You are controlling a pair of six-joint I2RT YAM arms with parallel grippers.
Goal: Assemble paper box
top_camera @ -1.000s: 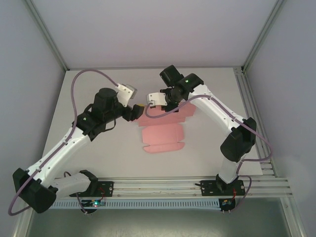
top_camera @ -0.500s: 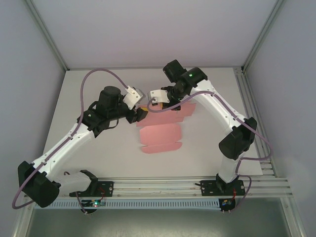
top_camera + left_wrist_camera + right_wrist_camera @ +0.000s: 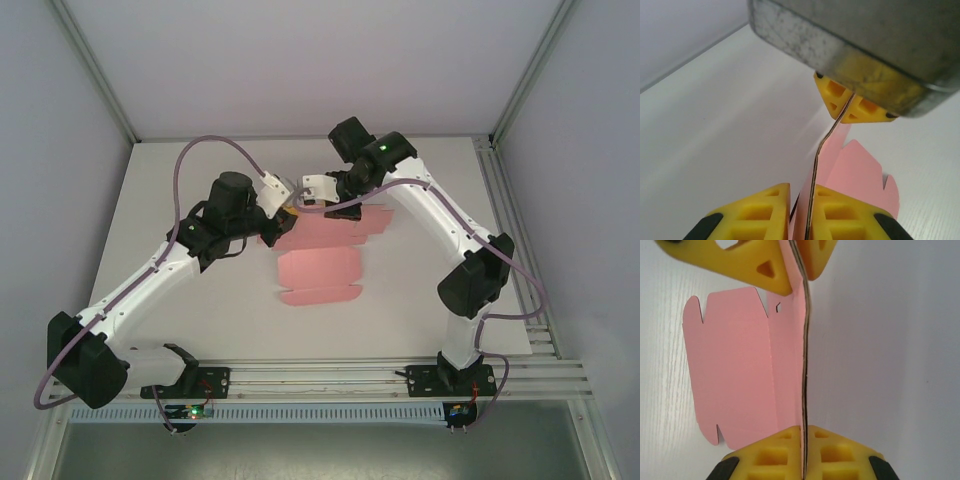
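Folding far flap: left jaws closing around and right jaws clamped on the paper box (image 3: 320, 268) edge, upright. Next probably needs a square crease.

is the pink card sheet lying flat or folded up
Partly folded: the thin pink die-cut card sheet lies mostly flat, one edge panel raised upright, pinched by the right gripper, the left gripper closing around it.

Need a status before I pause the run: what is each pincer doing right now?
Left pincer: astride the paper box edge, nearly closed; firm grip cannot be told.
Right pincer: closed on the paper box's raised edge.
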